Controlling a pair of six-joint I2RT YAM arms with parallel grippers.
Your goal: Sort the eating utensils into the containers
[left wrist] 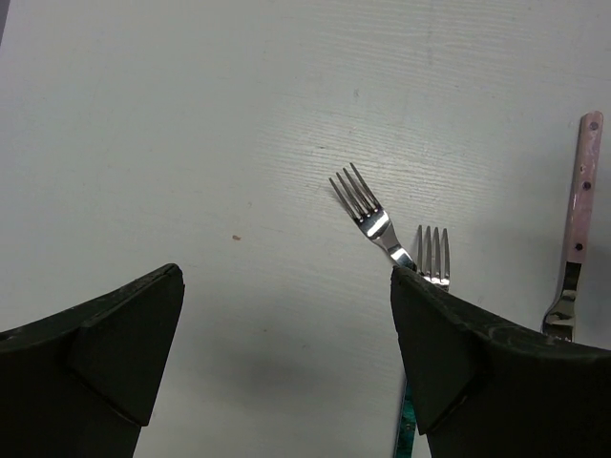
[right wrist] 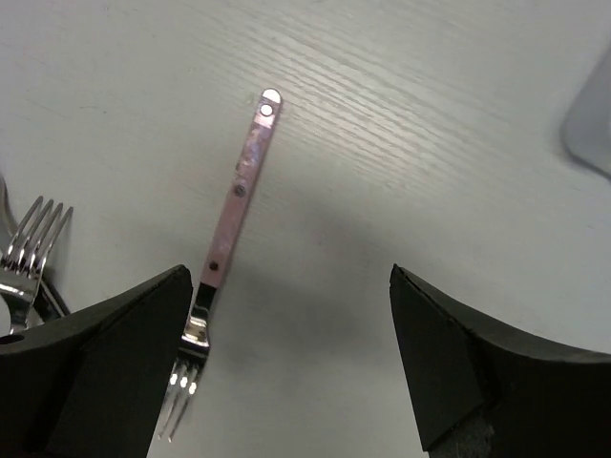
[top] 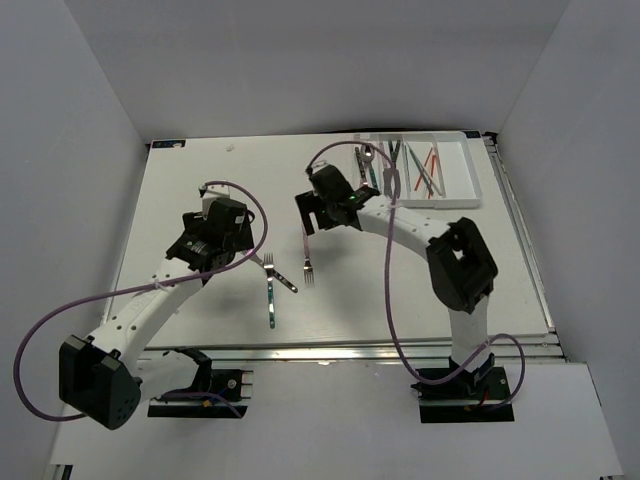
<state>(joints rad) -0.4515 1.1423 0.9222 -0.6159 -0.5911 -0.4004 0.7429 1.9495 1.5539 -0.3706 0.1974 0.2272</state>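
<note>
Three forks lie loose on the white table. A pink-handled fork point(top: 308, 255) point(right wrist: 239, 186) lies flat, tines toward the near edge, just by the left finger of my right gripper point(top: 315, 225) point(right wrist: 289, 272), which is open and holds nothing. Left of it, a teal-handled fork point(top: 270, 300) point(left wrist: 431, 250) and another fork point(top: 283, 278) point(left wrist: 366, 205) cross each other. My left gripper point(top: 232, 232) point(left wrist: 286, 277) hovers open to their left over bare table, its right finger covering their handles. The white tray point(top: 470, 170) at the back right holds several utensils point(top: 372, 170) and chopsticks point(top: 430, 165).
White walls enclose the table on three sides. Purple cables point(top: 390, 290) loop over the table from both arms. The tray's corner point(right wrist: 594, 114) shows at the right wrist view's right edge. The pink fork point(left wrist: 579, 200) also shows at the left wrist view's right edge.
</note>
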